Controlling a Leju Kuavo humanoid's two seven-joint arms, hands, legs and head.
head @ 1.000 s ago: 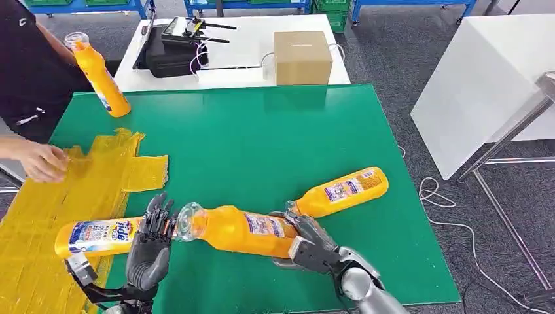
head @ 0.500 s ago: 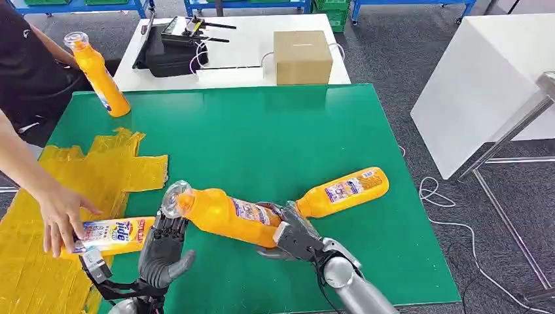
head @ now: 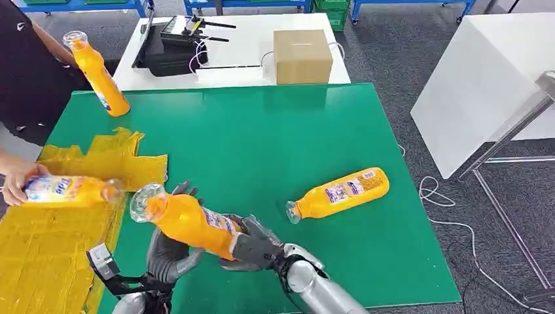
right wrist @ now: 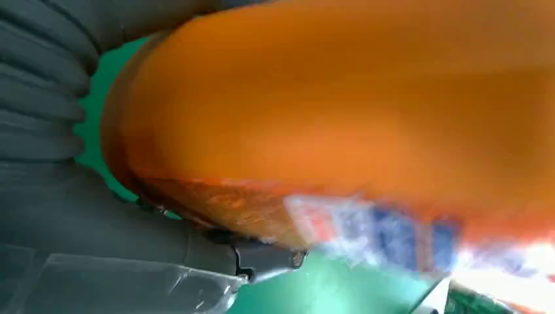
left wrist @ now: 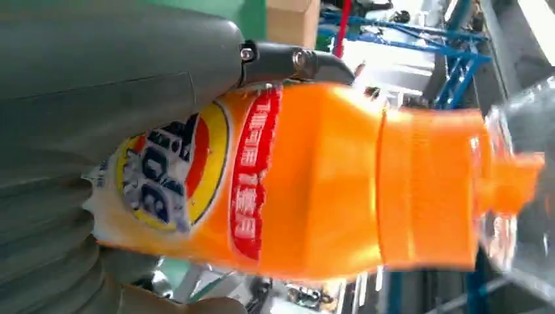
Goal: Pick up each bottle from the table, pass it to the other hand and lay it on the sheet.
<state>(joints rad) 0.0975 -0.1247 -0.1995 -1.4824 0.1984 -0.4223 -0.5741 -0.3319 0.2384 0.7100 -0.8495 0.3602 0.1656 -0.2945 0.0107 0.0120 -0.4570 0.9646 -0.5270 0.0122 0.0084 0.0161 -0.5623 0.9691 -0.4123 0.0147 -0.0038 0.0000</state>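
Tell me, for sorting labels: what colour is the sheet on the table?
Yellow; the sheet shows best in the head view.

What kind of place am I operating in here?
Probably a robot lab or test workshop: a green work table, a white bench holding a remote controller and cardboard box, and blue racks on grey carpet.

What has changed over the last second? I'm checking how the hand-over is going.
The right hand carried the held bottle leftward to the left hand, whose fingers are still open; only the right hand holds it. A person's hand lifted the bottle off the sheet and holds that bottle at the left edge. The lying bottle and standing bottle stayed put.
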